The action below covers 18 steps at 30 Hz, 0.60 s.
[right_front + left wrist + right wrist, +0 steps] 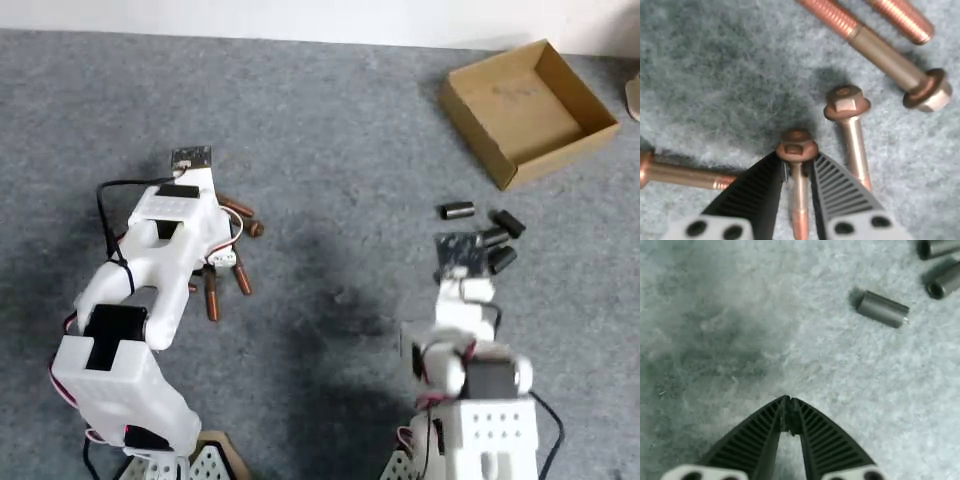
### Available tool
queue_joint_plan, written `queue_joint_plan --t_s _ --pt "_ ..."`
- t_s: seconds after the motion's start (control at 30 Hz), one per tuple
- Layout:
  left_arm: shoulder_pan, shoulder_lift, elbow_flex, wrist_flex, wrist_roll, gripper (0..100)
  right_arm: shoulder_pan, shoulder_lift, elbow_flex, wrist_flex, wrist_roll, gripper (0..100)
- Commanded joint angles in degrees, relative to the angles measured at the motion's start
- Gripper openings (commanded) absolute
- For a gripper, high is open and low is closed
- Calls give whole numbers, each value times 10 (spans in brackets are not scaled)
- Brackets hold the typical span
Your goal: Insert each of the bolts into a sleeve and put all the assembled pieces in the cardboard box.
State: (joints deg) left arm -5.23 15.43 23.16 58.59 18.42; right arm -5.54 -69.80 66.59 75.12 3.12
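Bolt in left jaws, right jaws closed

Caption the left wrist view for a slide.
Left gripper clamped on a copper bolt just under its head, other bolts lying around on grey carpet.

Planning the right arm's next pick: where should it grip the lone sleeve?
Mid-body, from above, closing across its round sides. The sleeve lies flat on the carpet, clear of the other sleeves, so both sides are free. The right gripper is shut; open it first.
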Motion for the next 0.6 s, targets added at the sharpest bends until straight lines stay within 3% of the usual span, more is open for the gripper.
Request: queue_joint_plan --t_s 0.0,0.07,0.27,0.47,0.57 --pt "-8 7 -11 -5 -6 7 36 118 -102 -55 6 4" --pt "-9 7 -11 -5 -6 7 51 161 -127 -104 25 4" --pt "-12 6 -12 -5 -6 7 83 245 -125 -245 215 4" --pt "-23 1 -12 -5 -16 7 110 310 -127 -271 220 4" --pt "-65 1 -12 -5 -108 7 131 358 -139 -284 219 4"
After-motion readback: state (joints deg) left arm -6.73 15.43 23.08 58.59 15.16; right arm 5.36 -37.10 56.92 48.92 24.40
